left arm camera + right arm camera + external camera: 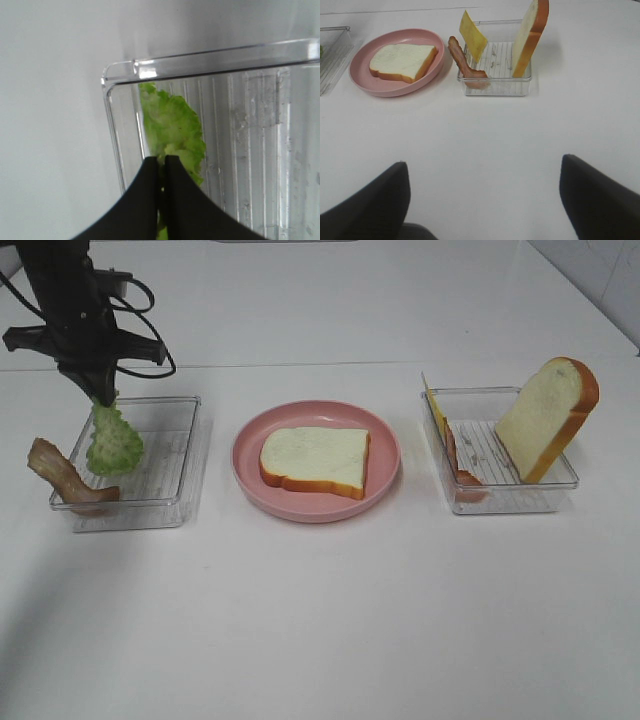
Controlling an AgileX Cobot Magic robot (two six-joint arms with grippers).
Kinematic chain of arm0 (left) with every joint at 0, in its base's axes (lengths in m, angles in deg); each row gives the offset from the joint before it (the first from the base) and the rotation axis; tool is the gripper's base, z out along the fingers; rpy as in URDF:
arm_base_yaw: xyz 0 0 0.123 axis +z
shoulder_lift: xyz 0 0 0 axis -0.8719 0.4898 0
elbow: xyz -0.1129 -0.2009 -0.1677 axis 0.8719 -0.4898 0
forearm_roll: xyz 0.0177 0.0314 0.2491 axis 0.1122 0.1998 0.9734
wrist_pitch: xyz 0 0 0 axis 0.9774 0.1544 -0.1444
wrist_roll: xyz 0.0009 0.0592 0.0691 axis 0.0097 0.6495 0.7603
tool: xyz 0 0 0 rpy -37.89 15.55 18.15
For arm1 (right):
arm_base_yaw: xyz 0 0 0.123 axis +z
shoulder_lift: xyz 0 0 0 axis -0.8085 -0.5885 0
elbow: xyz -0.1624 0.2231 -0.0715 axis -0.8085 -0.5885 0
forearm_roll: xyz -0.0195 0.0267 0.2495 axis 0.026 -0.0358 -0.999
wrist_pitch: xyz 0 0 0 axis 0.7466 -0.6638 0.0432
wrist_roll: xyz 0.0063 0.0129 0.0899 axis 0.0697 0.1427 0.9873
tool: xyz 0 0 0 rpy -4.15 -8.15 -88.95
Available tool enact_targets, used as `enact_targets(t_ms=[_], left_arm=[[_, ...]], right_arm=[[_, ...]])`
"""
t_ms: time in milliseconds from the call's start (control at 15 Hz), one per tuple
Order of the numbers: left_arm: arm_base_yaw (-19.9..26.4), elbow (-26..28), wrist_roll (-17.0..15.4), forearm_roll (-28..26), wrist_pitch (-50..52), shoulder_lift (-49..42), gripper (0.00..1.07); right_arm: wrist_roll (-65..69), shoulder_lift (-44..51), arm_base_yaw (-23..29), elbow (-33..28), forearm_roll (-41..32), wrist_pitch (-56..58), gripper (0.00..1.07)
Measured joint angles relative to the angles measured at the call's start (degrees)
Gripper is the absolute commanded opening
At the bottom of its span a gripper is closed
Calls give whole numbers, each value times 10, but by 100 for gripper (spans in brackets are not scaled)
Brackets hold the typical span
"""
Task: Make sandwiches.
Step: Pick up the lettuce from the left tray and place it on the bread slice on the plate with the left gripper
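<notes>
My left gripper (100,395) is shut on the top of a ruffled green lettuce leaf (113,443) and holds it hanging over the left clear tray (175,502); the left wrist view shows the black fingers (145,200) pinching the lettuce (172,127). One bread slice (315,460) lies flat on the pink plate (385,485). A second bread slice (548,418) leans upright in the right clear tray (505,502), with a yellow cheese slice (472,36) and a bacon strip (462,62). Another bacon strip (65,478) leans on the left tray's near corner. My right gripper (482,195) is open, high over bare table.
The white table (320,620) stretches in front of the plate and both trays. The left arm's cables (140,330) hang behind the left tray.
</notes>
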State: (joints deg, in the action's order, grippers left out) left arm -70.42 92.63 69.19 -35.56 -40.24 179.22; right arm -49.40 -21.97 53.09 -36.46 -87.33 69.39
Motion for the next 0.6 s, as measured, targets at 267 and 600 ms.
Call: enact_targets(t_ms=[267,600], left_arm=[[0,0,3,-35,-1,-52,0],[-1,1,87,-292,56,-57,0]], right_arm=[[0,0,0,0,0,0,77],[0,0,0,0,0,0,77]])
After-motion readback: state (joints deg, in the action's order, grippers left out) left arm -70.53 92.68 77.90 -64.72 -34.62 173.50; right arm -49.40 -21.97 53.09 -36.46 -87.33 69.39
